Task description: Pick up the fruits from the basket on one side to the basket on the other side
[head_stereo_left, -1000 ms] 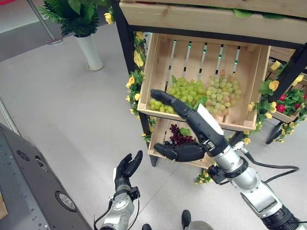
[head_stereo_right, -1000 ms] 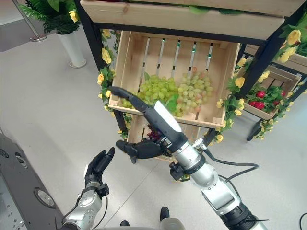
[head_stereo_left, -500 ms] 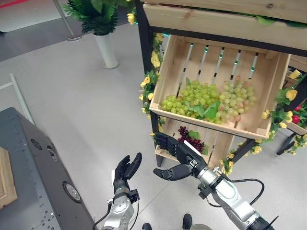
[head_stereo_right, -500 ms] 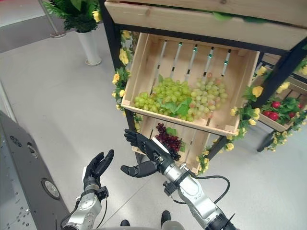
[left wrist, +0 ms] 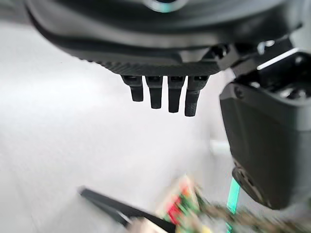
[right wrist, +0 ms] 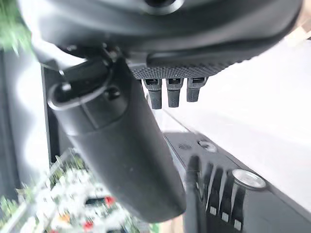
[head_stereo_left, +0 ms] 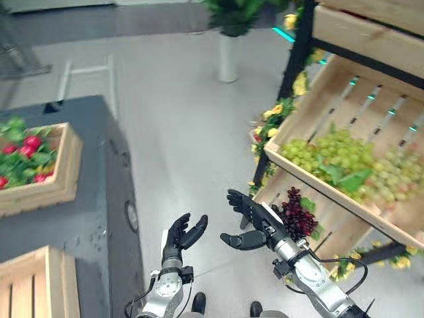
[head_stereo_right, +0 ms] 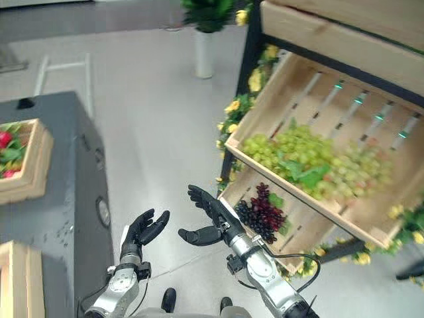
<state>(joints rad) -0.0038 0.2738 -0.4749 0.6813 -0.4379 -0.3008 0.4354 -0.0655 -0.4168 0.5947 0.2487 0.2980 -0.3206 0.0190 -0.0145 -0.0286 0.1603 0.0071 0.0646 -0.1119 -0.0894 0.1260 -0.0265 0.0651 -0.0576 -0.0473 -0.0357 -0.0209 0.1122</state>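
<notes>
Dark purple grapes (head_stereo_right: 260, 213) lie in the lower wooden crate (head_stereo_right: 301, 228) just beyond the right hand (head_stereo_right: 211, 222), whose spread fingers hold nothing, like the left hand (head_stereo_right: 142, 232); either a reach or a return.

The right hand (head_stereo_right: 213, 218) hangs just below the middle, fingers spread and thumb out, holding nothing. At its three o'clock, just beside it, a bunch of dark grapes (head_stereo_right: 261, 215) lies in the lower wooden crate (head_stereo_right: 306, 225). Toward one o'clock, the upper crate (head_stereo_right: 318, 99) tilts forward with green grapes (head_stereo_right: 298, 156) heaped against its front board. The left hand (head_stereo_right: 142, 232) sits at the right hand's nine o'clock, fingers relaxed and empty, apart from it. At ten o'clock from centre, a dark grey table (head_stereo_right: 59, 172) carries a crate of red fruit (head_stereo_right: 16, 159). At twelve o'clock stands a white vase (head_stereo_right: 203, 53) of greenery on the grey floor (head_stereo_right: 146, 106).
</notes>
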